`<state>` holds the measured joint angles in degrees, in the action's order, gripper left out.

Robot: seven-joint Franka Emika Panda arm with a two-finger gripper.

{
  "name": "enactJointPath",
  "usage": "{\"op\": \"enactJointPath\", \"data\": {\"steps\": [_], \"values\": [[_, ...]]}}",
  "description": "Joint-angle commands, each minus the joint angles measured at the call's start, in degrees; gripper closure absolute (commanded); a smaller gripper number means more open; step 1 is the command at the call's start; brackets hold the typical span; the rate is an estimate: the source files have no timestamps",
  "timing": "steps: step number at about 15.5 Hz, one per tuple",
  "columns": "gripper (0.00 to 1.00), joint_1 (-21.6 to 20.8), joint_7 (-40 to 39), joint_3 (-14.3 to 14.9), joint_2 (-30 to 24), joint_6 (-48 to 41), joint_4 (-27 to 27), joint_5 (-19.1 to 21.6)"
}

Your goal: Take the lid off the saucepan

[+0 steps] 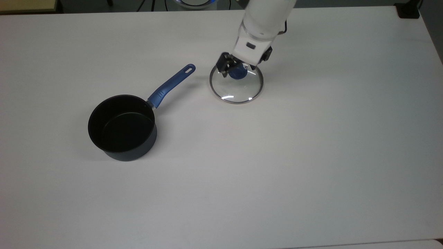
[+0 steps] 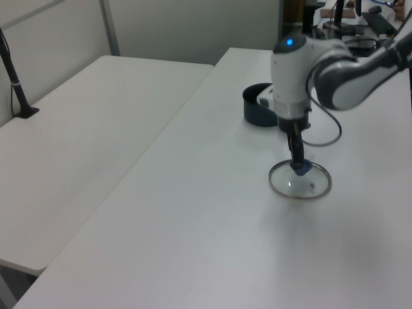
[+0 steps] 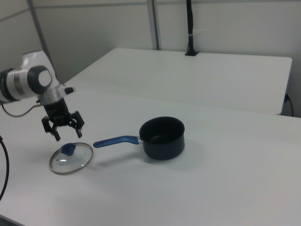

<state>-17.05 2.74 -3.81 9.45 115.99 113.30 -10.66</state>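
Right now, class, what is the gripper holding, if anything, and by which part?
Nothing. The gripper hangs open above the blue knob of the lid, which lies flat on the table, apart from the saucepan.

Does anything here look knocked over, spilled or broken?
Nothing stands out. The dark navy saucepan stands upright and uncovered; the clear glass lid with a blue knob lies flat on the white table, apart from it, under the open gripper.

Glass lid [image 1: 236,89] lies flat beside the uncovered navy saucepan [image 1: 121,128].
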Motion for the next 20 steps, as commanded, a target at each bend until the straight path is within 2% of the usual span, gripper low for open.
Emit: {"op": "enactJointPath", "data": {"steps": [1,6,9,13,20], "values": [[0.00,3.4,0.3,-0.1,-4.0,-8.4,-4.5,2.9],[0.00,12.5,0.0,-0.5,-5.5,-16.8,-11.9,4.2],[0.00,17.7,0.0,-2.0,-5.5,-19.9,-14.5,4.5],[0.00,20.2,-0.3,-2.2,-5.1,-23.9,-17.1,4.5],[0.00,20.3,0.0,-1.3,-4.5,-24.1,-19.0,4.5]]}}
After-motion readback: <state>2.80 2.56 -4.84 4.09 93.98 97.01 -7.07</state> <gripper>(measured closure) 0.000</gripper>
